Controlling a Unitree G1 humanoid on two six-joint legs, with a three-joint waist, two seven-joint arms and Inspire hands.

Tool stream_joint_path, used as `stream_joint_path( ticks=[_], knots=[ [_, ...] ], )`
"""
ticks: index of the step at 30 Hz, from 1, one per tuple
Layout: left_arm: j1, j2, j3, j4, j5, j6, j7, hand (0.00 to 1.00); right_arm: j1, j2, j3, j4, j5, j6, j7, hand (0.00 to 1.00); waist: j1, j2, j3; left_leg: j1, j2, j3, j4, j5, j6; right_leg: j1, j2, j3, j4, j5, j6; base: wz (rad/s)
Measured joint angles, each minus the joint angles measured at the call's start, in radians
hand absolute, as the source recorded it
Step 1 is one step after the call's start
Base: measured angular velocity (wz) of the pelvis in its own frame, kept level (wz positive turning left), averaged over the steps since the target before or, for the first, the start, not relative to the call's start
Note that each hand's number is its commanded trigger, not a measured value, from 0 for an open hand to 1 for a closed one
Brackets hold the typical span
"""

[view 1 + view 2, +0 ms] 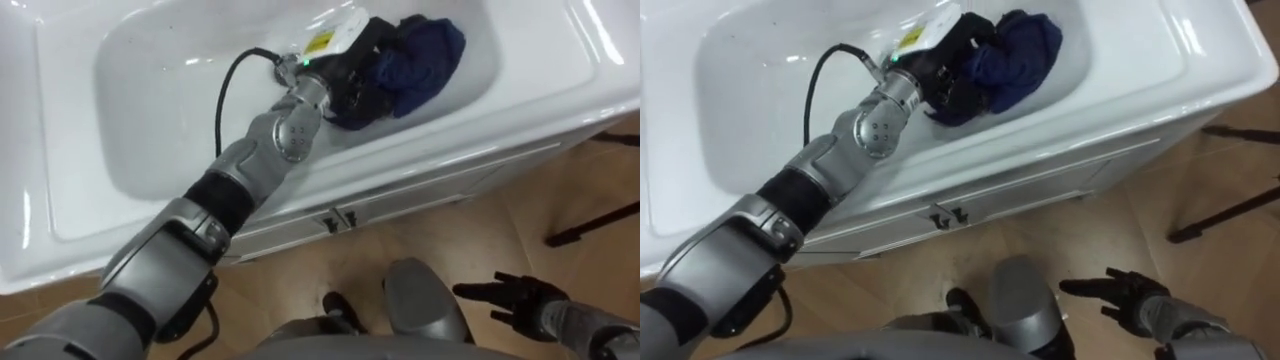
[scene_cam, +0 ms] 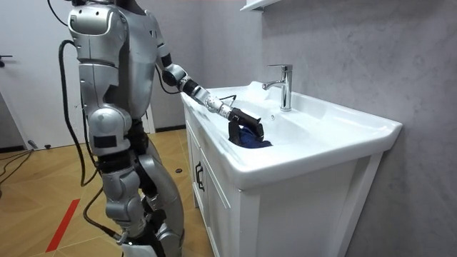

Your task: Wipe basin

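Toward one o'clock in the basin (image 1: 150,110), the left robot hand (image 1: 345,80) clutches the blue cloth (image 1: 425,55), which it should keep pressed flat while sweeping overlapping strokes toward nine o'clock; the right robot hand (image 1: 515,298) hangs open at five o'clock.

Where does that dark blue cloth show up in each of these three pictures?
Left eye view: the dark blue cloth lies at the top, right of centre, inside the basin.
Right eye view: top, a little right of centre, inside the basin.
Room view: near the centre, by the basin's near edge.
Shared landmark: the left robot hand, right against the cloth in all three.
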Motion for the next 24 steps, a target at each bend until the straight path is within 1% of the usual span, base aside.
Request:
stream_joint_path(
  ticks=[1,3,4,5,6,7,8,9,10,11,12,13,15,16,17,18,19,20,21,22,23,24],
  knots=[
    [0.0,0.007,0.005,0.005,0.017,0.0,0.0,1.0,-0.001,0.0,-0.006,-0.001,-0.001,0.001,0.002,0.0,0.0,0.002,-0.0011,0.001,0.0,0.003,-0.001,0.0,0.0,0.001,0.0,0.001,0.001,0.0,0.0,-0.09],
    [0.0,0.042,0.008,0.024,0.088,0.0,0.0,1.0,-0.006,0.0,-0.02,-0.008,0.002,0.0,0.009,0.0,0.0,0.007,-0.0018,0.014,0.003,0.008,-0.002,-0.001,-0.001,0.013,0.001,0.002,0.002,0.0,-0.001,-0.08],
    [0.003,0.052,0.006,0.028,0.096,0.0,0.0,1.0,-0.005,0.0,-0.024,-0.008,0.004,0.001,0.009,0.0,0.0,0.01,-0.0033,0.018,0.004,0.008,-0.002,-0.001,-0.002,0.012,0.003,0.003,0.001,0.0,-0.002,-0.08],
    [0.013,0.077,0.006,0.028,0.122,0.0,0.0,1.0,-0.004,0.0,-0.033,-0.009,0.004,0.001,0.009,0.0,0.001,0.017,-0.0079,0.021,0.007,0.014,-0.003,-0.002,-0.004,0.013,0.006,0.007,0.0,0.002,-0.004,-0.14],
    [0.021,0.104,0.007,0.028,0.138,0.001,0.0,1.0,-0.003,0.0,-0.044,-0.011,0.004,0.001,0.009,0.0,0.001,0.023,-0.0078,0.024,0.01,0.019,-0.004,-0.003,-0.005,0.013,0.008,0.009,0.0,0.003,-0.006,-0.15],
    [0.024,0.117,0.01,0.028,0.154,0.002,0.0,1.0,-0.001,0.0,-0.049,-0.013,0.003,0.0,0.009,0.0,0.002,0.025,-0.0073,0.024,0.011,0.019,-0.009,-0.003,-0.005,0.013,0.008,0.009,0.001,0.003,-0.008,-0.11],
    [0.031,0.141,0.014,0.029,0.184,0.004,0.0,1.0,0.003,-0.001,-0.066,-0.014,0.002,0.001,0.009,0.0,0.002,0.029,-0.0079,0.029,0.011,0.021,-0.013,-0.001,-0.008,0.016,0.008,0.009,0.004,0.003,-0.011,-0.07],
    [0.039,0.156,0.026,0.037,0.216,0.01,-0.002,1.0,0.008,-0.002,-0.085,-0.014,-0.001,0.001,0.009,0.0,0.003,0.03,-0.0085,0.036,0.011,0.023,-0.014,0.0,-0.01,0.023,0.01,0.011,0.008,0.002,-0.013,-0.06],
    [0.043,0.162,0.034,0.04,0.235,0.016,-0.002,1.0,0.01,-0.003,-0.094,-0.014,-0.003,0.001,0.01,0.0,0.003,0.031,-0.0092,0.038,0.012,0.024,-0.013,0.001,-0.01,0.025,0.012,0.014,0.008,0.002,-0.014,-0.08],
    [0.054,0.173,0.055,0.053,0.255,0.023,-0.004,1.0,0.014,-0.006,-0.106,-0.014,-0.006,-0.001,0.011,0.0,0.004,0.037,-0.0133,0.041,0.015,0.027,-0.012,0.002,-0.012,0.027,0.014,0.014,0.004,0.003,-0.017,-0.09],
    [0.066,0.191,0.068,0.057,0.277,0.032,-0.008,1.0,0.018,-0.007,-0.119,-0.014,-0.003,-0.001,0.011,0.0,0.005,0.04,-0.0152,0.045,0.017,0.03,-0.014,0.004,-0.015,0.029,0.015,0.014,0.003,0.004,-0.019,-0.08],
    [0.072,0.202,0.069,0.057,0.285,0.038,-0.009,1.0,0.021,-0.007,-0.122,-0.014,-0.001,-0.001,0.011,0.0,0.005,0.042,-0.0166,0.045,0.018,0.031,-0.015,0.004,-0.016,0.03,0.016,0.014,0.003,0.004,-0.02,-0.06],
    [0.101,0.253,0.084,0.055,0.328,0.05,-0.012,1.0,0.03,-0.011,-0.143,-0.013,0.0,0.0,0.01,0.0,0.01,0.053,-0.0225,0.049,0.021,0.033,-0.012,0.004,-0.018,0.03,0.021,0.02,0.003,0.005,-0.022,-0.07],
    [0.11,0.266,0.088,0.056,0.338,0.054,-0.013,1.0,0.031,-0.011,-0.149,-0.012,0.0,0.0,0.01,0.0,0.013,0.055,-0.0224,0.051,0.021,0.033,-0.013,0.004,-0.02,0.031,0.023,0.022,0.004,0.005,-0.023,-0.11],
    [0.126,0.287,0.095,0.057,0.351,0.068,-0.013,1.0,0.034,-0.011,-0.153,-0.012,0.002,0.0,0.008,0.0,0.021,0.058,-0.0222,0.052,0.024,0.033,-0.016,0.003,-0.022,0.036,0.025,0.023,0.003,0.005,-0.025,-0.05],
    [0.141,0.3,0.103,0.057,0.351,0.082,-0.013,1.0,0.042,-0.011,-0.153,-0.011,0.004,0.0,0.008,0.0,0.033,0.059,-0.0225,0.058,0.026,0.033,-0.017,0.004,-0.024,0.041,0.027,0.022,0.002,0.005,-0.027,0.0],
    [0.152,0.305,0.115,0.057,0.353,0.085,-0.013,1.0,0.046,-0.011,-0.153,-0.011,0.002,-0.001,0.008,0.0,0.041,0.059,-0.0224,0.062,0.026,0.033,-0.017,0.005,-0.025,0.044,0.027,0.022,0.003,0.005,-0.028,0.0],
    [0.173,0.316,0.137,0.055,0.365,0.085,-0.012,1.0,0.05,-0.015,-0.161,-0.003,0.002,-0.001,0.008,0.0,0.059,0.061,-0.0241,0.067,0.026,0.034,-0.015,0.005,-0.026,0.046,0.028,0.024,0.004,0.003,-0.03,0.0],
    [0.195,0.335,0.15,0.048,0.378,0.085,-0.011,1.0,0.054,-0.022,-0.161,-0.002,0.001,-0.001,0.008,0.0,0.068,0.066,-0.0279,0.067,0.027,0.034,-0.015,0.006,-0.027,0.045,0.028,0.023,0.006,0.003,-0.031,0.0],
    [0.205,0.343,0.159,0.045,0.387,0.086,-0.011,1.0,0.057,-0.027,-0.161,-0.002,0.001,-0.002,0.007,0.0,0.075,0.07,-0.0308,0.067,0.027,0.034,-0.016,0.006,-0.028,0.044,0.028,0.022,0.006,0.002,-0.032,0.0],
    [0.218,0.357,0.171,0.039,0.4,0.086,-0.01,1.0,0.063,-0.034,-0.161,-0.004,0.001,-0.004,0.002,0.0,0.086,0.074,-0.0335,0.067,0.027,0.034,-0.016,0.007,-0.028,0.045,0.028,0.02,0.006,0.001,-0.033,0.07],
    [0.23,0.373,0.176,0.027,0.419,0.086,-0.009,1.0,0.064,-0.034,-0.163,-0.004,0.001,-0.006,-0.007,0.0,0.086,0.075,-0.0346,0.068,0.026,0.03,-0.016,0.008,-0.03,0.05,0.025,0.012,0.006,-0.001,-0.035,0.11]
  ],
)
